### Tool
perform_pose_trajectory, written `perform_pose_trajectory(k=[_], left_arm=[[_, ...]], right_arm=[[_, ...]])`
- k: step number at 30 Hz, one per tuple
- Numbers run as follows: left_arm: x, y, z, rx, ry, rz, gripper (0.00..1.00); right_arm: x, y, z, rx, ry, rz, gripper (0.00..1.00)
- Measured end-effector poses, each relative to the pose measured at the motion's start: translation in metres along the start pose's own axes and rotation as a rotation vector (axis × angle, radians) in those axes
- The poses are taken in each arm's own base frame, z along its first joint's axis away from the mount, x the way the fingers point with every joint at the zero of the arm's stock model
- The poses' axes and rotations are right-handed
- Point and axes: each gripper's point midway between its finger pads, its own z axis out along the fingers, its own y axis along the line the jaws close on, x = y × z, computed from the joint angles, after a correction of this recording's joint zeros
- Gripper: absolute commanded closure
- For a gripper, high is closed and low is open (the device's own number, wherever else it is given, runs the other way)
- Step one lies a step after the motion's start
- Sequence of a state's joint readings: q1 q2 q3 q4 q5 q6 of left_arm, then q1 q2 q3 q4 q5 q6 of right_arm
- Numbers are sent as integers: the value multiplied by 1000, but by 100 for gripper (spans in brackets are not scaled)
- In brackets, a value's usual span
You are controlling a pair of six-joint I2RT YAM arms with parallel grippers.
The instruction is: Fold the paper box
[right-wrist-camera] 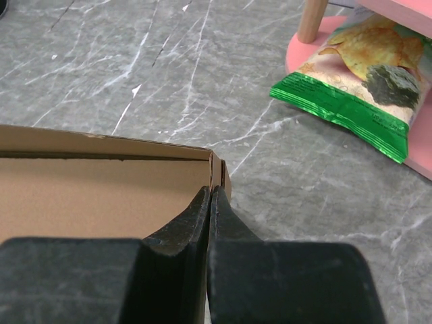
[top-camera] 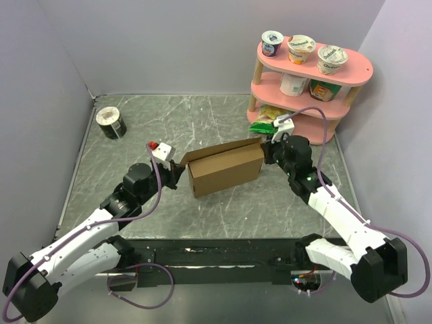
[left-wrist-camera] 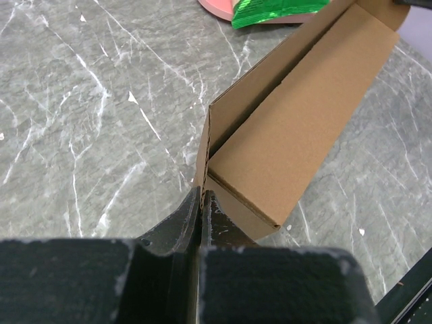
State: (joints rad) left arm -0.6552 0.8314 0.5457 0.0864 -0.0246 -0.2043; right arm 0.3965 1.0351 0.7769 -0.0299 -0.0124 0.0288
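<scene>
The paper box [top-camera: 226, 169] is plain brown cardboard, standing as a shallow oblong in the middle of the table, with its long rear flap raised and its top covered by a folded-in flap. My left gripper [top-camera: 178, 171] is at the box's left end, shut on a thin cardboard edge. In the left wrist view the box [left-wrist-camera: 297, 128] stretches away from the left gripper [left-wrist-camera: 202, 196]. My right gripper [top-camera: 267, 150] is shut on the right end wall. In the right wrist view the doubled edge of the box [right-wrist-camera: 101, 196] runs into the right gripper [right-wrist-camera: 211, 192].
A pink three-tier shelf [top-camera: 358, 67] with yogurt cups and cartons stands at the back right. A green chip bag [top-camera: 266, 121] lies at its foot, close to the right gripper. A black-and-white can [top-camera: 111, 123] lies at the back left. Grey walls enclose the table.
</scene>
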Motion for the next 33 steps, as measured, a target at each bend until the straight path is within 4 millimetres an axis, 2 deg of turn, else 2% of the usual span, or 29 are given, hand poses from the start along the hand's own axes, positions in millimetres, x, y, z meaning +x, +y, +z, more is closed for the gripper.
perform_pose_trajectory(k=[5,7,8,10,11,13,14,17,24,29,33], left_arm=[[-1,0,1,-11,1,-33,99],[-2,0,3,-15,2,-47,92],[-2,0,3,-17,2,-52,77],[-2,0,4,-19,4,-64,66],[-1,-1,5,-18,10,-74,48],[1,-4,4,-7,19,-93,29],[1,-4,4,-6,19,-94,15],[-2,-5,-1,-6,11,-110,7],[-23,-4,-20,-18,-49,-116,8],[-39,0,-25,-34,-56,-111,26],[-43,5,-20,-52,-26,-106,30]], right_arm=[[6,2,-7,33,-33,-7,100],[7,2,-10,48,-43,-6,100],[8,2,-12,55,-50,-5,100],[10,2,-15,66,-62,-1,100],[11,3,-16,64,-66,5,100],[13,5,-19,62,-72,14,100],[13,7,-20,59,-73,15,100],[13,9,-22,53,-76,18,100],[14,9,-22,53,-74,18,100],[14,9,-22,53,-73,18,100],[14,9,-23,53,-72,21,100]])
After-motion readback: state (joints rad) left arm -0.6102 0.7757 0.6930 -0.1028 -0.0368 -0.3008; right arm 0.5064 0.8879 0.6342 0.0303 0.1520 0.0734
